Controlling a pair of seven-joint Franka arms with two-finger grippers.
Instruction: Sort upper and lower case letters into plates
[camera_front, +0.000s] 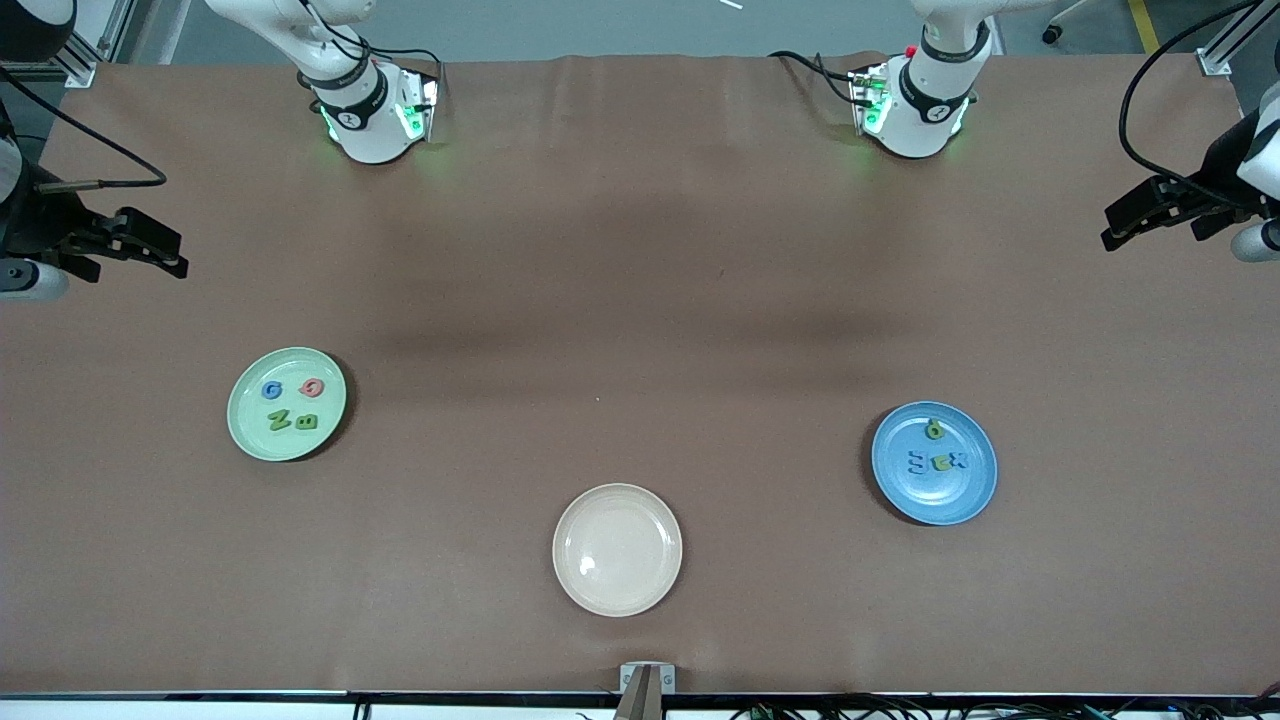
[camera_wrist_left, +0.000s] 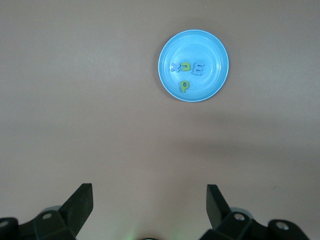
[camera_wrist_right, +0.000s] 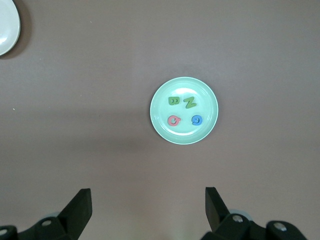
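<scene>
The mint green plate (camera_front: 290, 440) lies toward the right arm's end of the table and holds several foam letters, among them a blue G (camera_front: 271, 390), a pink Q (camera_front: 312, 388) and a green Z (camera_front: 279, 421). The blue plate (camera_front: 940, 500) lies toward the left arm's end with several letters in it, a yellow-green p (camera_front: 935, 429) among them. My right gripper (camera_front: 170, 255) hangs open and empty over bare cloth at its end of the table, apart from the mint plate (camera_wrist_right: 185, 87). My left gripper (camera_front: 1108, 228) hangs open and empty at the left arm's end, apart from the blue plate (camera_wrist_left: 210, 50). The left arm waits while the right arm moves slowly.
A beige cream plate (camera_front: 617, 590) with nothing in it sits between the two plates, nearer to the front camera. Brown cloth (camera_front: 640, 300) covers the whole table. Both robot bases stand along the edge farthest from the front camera.
</scene>
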